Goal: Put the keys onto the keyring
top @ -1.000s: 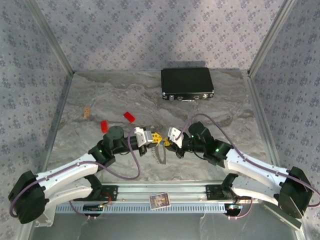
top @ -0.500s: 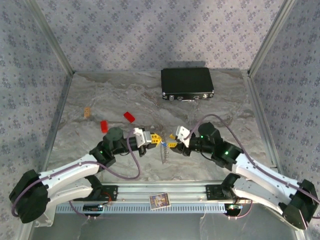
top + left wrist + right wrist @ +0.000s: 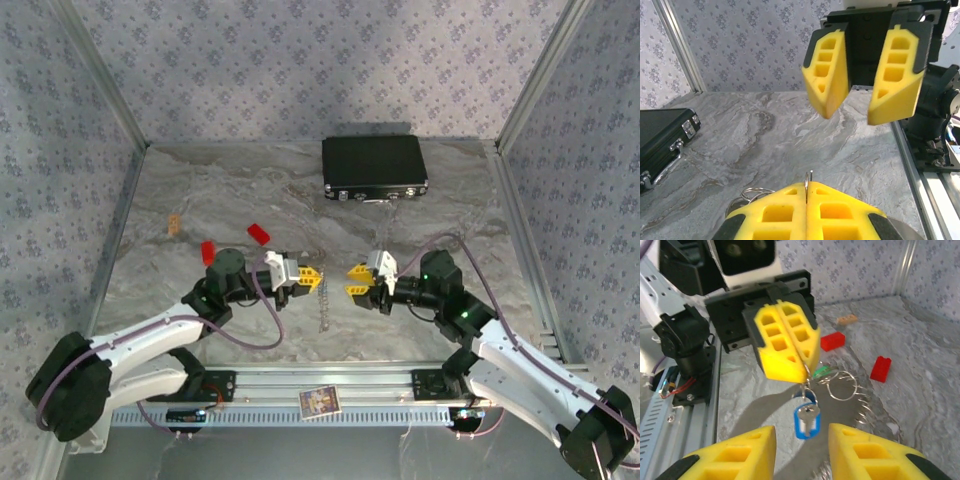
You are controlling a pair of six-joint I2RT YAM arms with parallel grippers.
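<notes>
Left hand [image 3: 310,276] clamped shut on the keyring [image 3: 322,305] wire. Blue key [image 3: 806,420] hangs long-axis-down just below it, green key [image 3: 821,371] behind. Right hand [image 3: 357,280] is open and empty, facing them, blue key straight ahead.

Blue key [image 3: 805,421]: blue plastic head with a silvery metal centre, hanging at the lower centre of the right wrist view. Green key [image 3: 821,372]: only its green head shows, just above and to the right. Keyring [image 3: 842,385]: thin silvery loops and fine chain, one wire pinched between the pressed-together fingers of the left gripper [image 3: 799,371]. The chain trails toward the lower right.
</notes>
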